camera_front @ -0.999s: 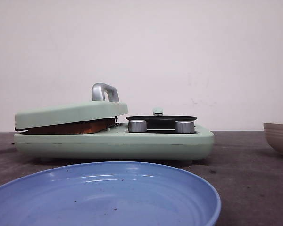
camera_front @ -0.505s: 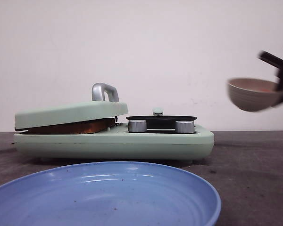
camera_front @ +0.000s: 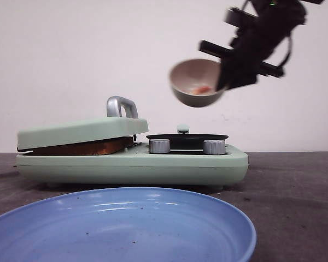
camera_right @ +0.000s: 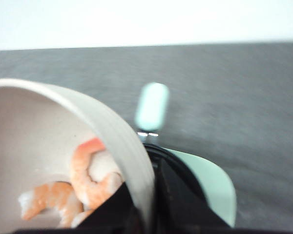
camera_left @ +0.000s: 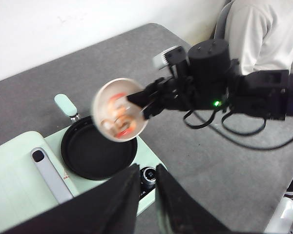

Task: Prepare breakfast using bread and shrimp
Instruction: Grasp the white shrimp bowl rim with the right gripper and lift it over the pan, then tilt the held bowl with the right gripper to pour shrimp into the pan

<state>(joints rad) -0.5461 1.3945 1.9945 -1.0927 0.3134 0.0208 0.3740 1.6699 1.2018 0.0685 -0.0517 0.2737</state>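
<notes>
Golden-brown-crusted bread slice (camera_front: 85, 147) shows only as an edge under the tilted mint-green lid (camera_front: 82, 132); its face and any second slice are hidden. Round blue plate (camera_front: 120, 229) is cut off by the front view's bottom and left edges. Beige ceramic bowl (camera_left: 119, 116) is motion-blurred in the left wrist view, so the orange-pink shrimp pieces (camera_right: 90, 183) cannot be counted there. Right wrist view crops the bowl at left and bottom; the fingertips on the rim are in view. Black right arm (camera_front: 259, 38) runs off the top edge.
</notes>
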